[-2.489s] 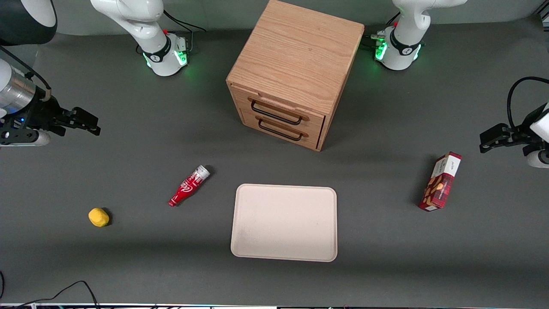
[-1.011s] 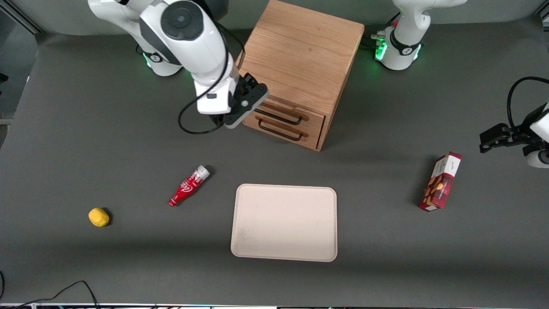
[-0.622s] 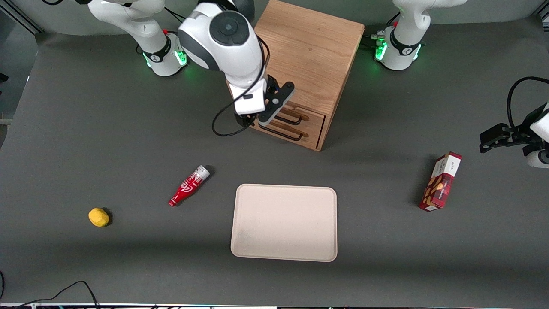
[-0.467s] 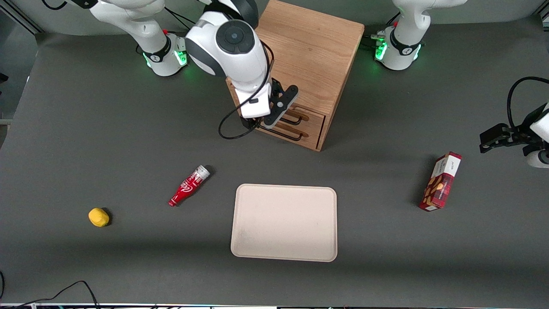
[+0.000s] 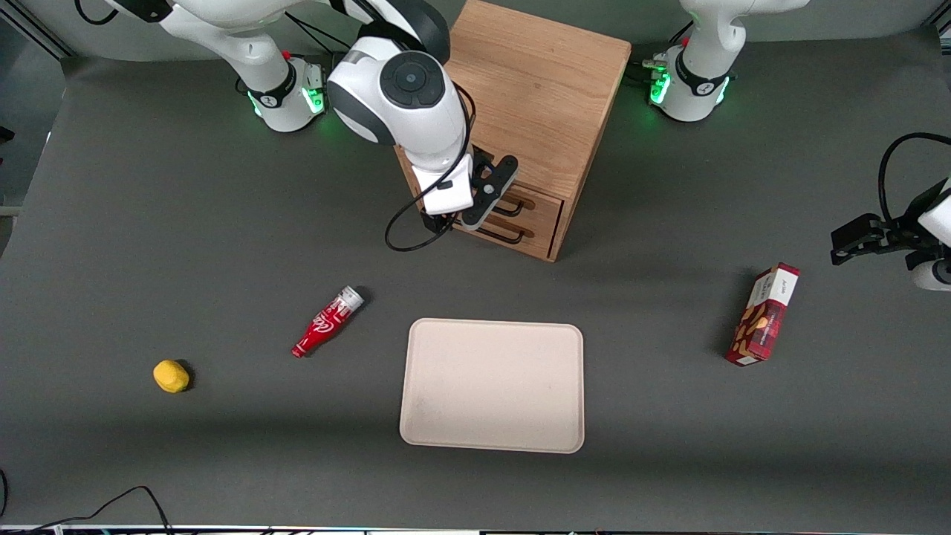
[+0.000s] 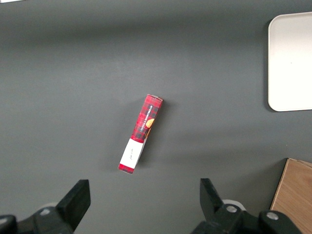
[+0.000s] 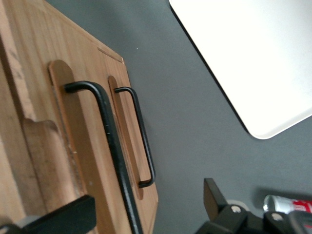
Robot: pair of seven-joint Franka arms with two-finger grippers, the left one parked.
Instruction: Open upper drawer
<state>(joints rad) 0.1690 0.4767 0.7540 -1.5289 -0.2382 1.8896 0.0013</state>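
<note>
Approach step in hand. Right arm's two-finger gripper (image 5: 487,202) hangs in front of the boxy light-oak cabinet (image 5: 520,96), fingers (image 7: 63,214) spread apart — still well above the upper drawer's wide black wire handle (image 7: 109,146), nothing clamped yet. Upper drawer (image 5: 546,202), topmost of the two, looks fully shut, at 12 o'clock from the cream rectangular tray (image 5: 492,385). Next move, as I judge it: lower and close on the handle — then pull straight out toward 6 o'clock.

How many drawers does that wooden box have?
2, both shut: the upper drawer just under the top, the lower drawer beneath it. The claw hovers above their handles, fingers open.
</note>
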